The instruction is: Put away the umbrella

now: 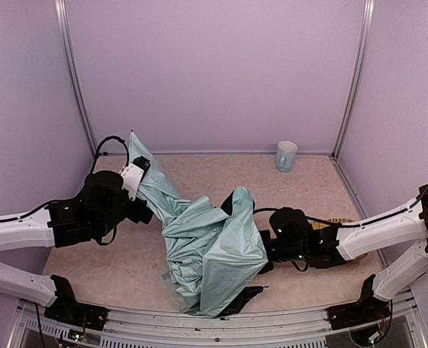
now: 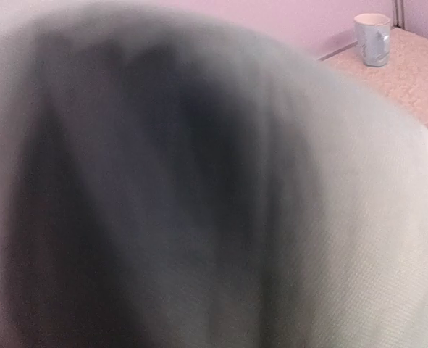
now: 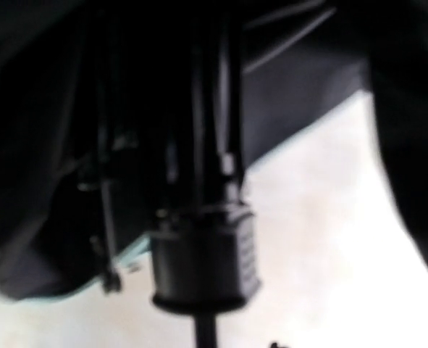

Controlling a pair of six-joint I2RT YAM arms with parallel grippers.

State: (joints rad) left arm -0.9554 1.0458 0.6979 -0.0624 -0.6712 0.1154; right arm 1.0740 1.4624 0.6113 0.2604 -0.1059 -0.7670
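- Top external view is showing the pale mint-blue folding umbrella with black lining [image 1: 214,254] lying crumpled near the middle of the speckled beige table [image 1: 112,268]. Its canopy is sagging half collapsed and is not yet bundled for stowing.
- The white-and-black left arm [image 1: 90,210] is reaching in from the left with a bent elbow. The left gripper [image 1: 135,177] is standing with its jaws spread wide beside a raised peak of fabric, pinching nothing visible. That cloth is blanketing its wrist camera.
- The right arm [image 1: 373,232] is stretching in low from the right. The right gripper [image 1: 268,250] is sitting tucked under the canopy with its fingers hidden, so I cannot tell its grip.
- The thin black shaft [image 3: 206,145] and ribbed black collar [image 3: 203,254] are running straight toward that wrist, probably so the frame is being steadied.
- The pale blue ceramic mug [image 1: 286,156] is standing at the back, right of centre, well apart.
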